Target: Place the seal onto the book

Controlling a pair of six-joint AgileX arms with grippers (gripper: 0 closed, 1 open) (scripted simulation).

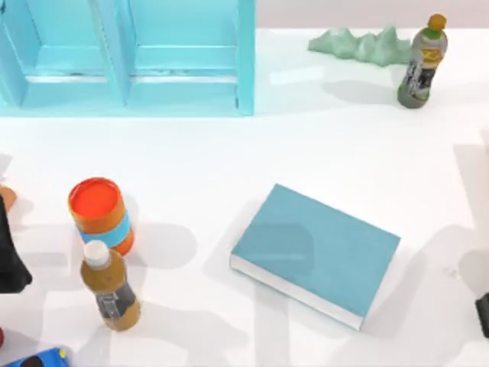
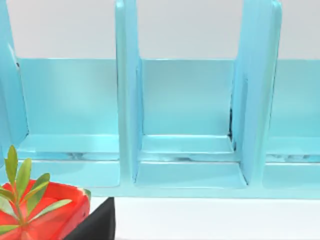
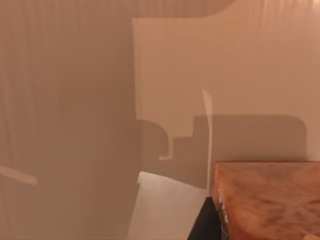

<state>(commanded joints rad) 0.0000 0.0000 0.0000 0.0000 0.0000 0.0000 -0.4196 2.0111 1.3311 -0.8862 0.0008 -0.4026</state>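
Black against the white tabletop (image 1: pixel 229 153), the left arm (image 1: pixel 9 256) is sitting parked at the left edge; whether the left end effector is apart or together cannot be told. Just to its right, an orange canister (image 1: pixel 99 214) with a blue band is standing upright, and a brown bottle (image 1: pixel 113 297) is standing right in front of it. A turquoise shelf unit (image 1: pixel 130 53) is occupying the far left corner. Near the middle, the teal book (image 1: pixel 317 251) is lying flat, its white page edges showing. At the far right, a pale green ridged ornament (image 1: pixel 359 44) is resting beside a second bottle (image 1: pixel 422 65). The right arm (image 1: pixel 483 313) is peeking in at the right edge. In the right wrist view the orange-brown seal (image 3: pixel 270 200) is looming close to the camera; whether the right end effector is clamped on it cannot be told.
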